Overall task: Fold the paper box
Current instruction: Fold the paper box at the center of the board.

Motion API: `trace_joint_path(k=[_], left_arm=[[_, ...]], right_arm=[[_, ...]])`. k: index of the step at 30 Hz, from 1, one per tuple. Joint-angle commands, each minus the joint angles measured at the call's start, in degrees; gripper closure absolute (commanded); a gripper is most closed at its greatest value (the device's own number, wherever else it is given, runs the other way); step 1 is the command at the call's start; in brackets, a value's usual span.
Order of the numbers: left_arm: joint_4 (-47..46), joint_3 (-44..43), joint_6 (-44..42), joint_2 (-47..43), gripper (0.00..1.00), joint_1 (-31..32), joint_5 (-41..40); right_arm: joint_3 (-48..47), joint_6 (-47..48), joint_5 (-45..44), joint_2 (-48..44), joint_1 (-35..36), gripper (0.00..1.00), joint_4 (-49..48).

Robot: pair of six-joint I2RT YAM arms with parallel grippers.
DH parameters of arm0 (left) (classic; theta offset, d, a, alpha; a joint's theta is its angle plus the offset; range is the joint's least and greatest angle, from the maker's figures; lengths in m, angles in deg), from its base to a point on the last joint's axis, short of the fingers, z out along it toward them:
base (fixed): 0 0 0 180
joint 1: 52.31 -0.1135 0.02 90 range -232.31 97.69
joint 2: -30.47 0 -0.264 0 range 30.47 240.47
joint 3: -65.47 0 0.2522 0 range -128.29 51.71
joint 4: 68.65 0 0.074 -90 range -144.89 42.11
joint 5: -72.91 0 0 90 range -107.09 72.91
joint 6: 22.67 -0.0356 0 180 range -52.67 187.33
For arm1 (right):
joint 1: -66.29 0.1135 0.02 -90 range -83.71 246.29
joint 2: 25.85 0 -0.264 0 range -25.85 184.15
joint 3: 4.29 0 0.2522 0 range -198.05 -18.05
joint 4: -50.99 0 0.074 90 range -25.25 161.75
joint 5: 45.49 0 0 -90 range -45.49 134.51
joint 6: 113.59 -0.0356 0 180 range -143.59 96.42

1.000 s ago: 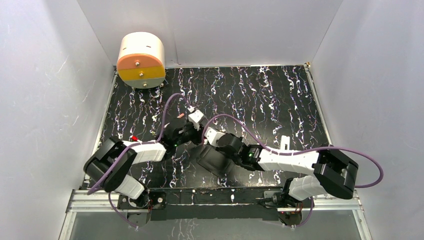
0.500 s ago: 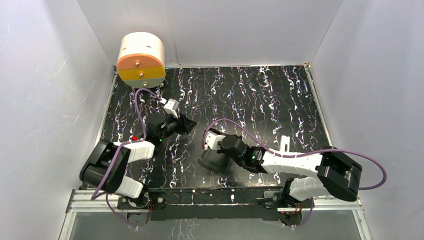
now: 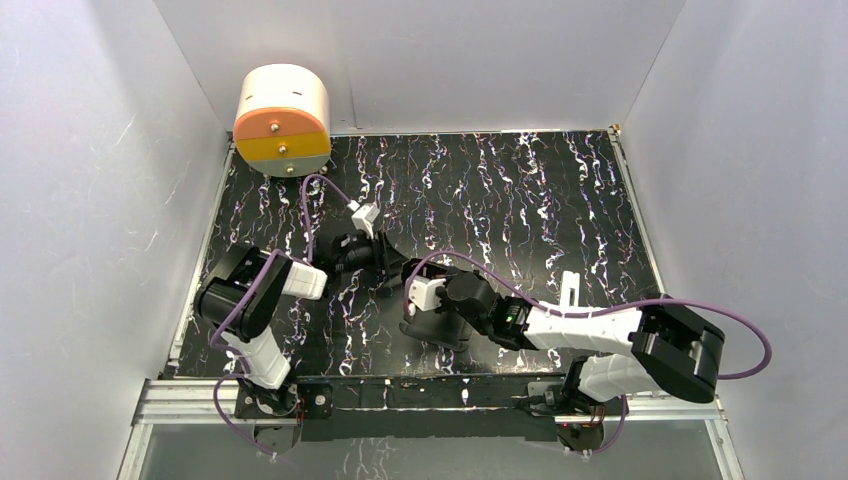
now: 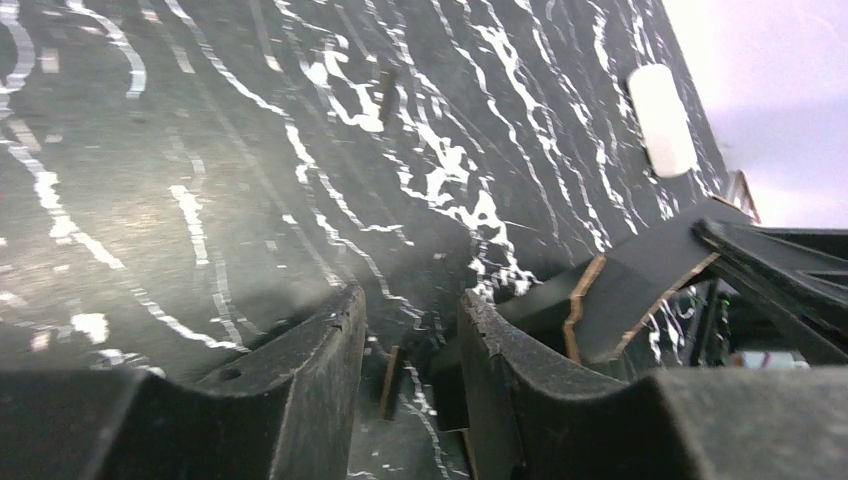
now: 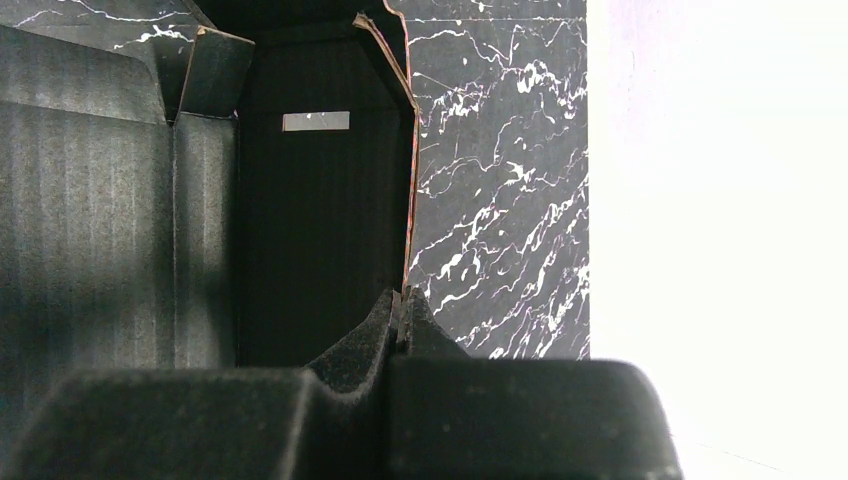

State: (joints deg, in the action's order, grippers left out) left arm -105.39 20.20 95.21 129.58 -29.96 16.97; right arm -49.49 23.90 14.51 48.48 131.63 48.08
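- Paper box [image 3: 437,328]: mid marbled table [image 3: 520,200], nr near edge, part-folded, one flap raised.
- R gripper [image 5: 400,310]: fingers pressed together, pinching box flap edge.
- L gripper [image 4: 405,330]: fingers spread, just far-left of box, not on it.
- Cream/orange drum [image 3: 283,120]: far-left corner.

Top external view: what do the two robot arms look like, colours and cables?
Both the left arm and right arm have white shells, bulky black joints and a looping purple cable. A small white block sits by each wrist.
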Motion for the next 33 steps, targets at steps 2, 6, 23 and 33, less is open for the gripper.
trace_joint_path(k=[2, 6, 23, 33], left_arm=[[-1.18, -1.23, 0.95, -2.71, 0.68, 2.79, 4.7], [-1.33, 0.36, 1.75, -5.53, 0.73, 3.51, 4.34], [-5.19, 7.26, 2.7, -8.57, 0.74, 11.72, -4.56], [-7.95, 9.88, 1.3, -10.15, 0.69, 13.25, -6.71]], right_arm=[[0.42, 4.87, -0.84, 1.49, 0.31, 1.0, -6.38], [0.5, 6.1, -1.48, 2.59, 0.31, 1.0, -8.2], [4.55, 10.18, -3.53, 6.31, 0.89, 1.0, -19.38], [9.55, 15.68, -7.66, 9.11, 6.85, 1.0, -30.64]])
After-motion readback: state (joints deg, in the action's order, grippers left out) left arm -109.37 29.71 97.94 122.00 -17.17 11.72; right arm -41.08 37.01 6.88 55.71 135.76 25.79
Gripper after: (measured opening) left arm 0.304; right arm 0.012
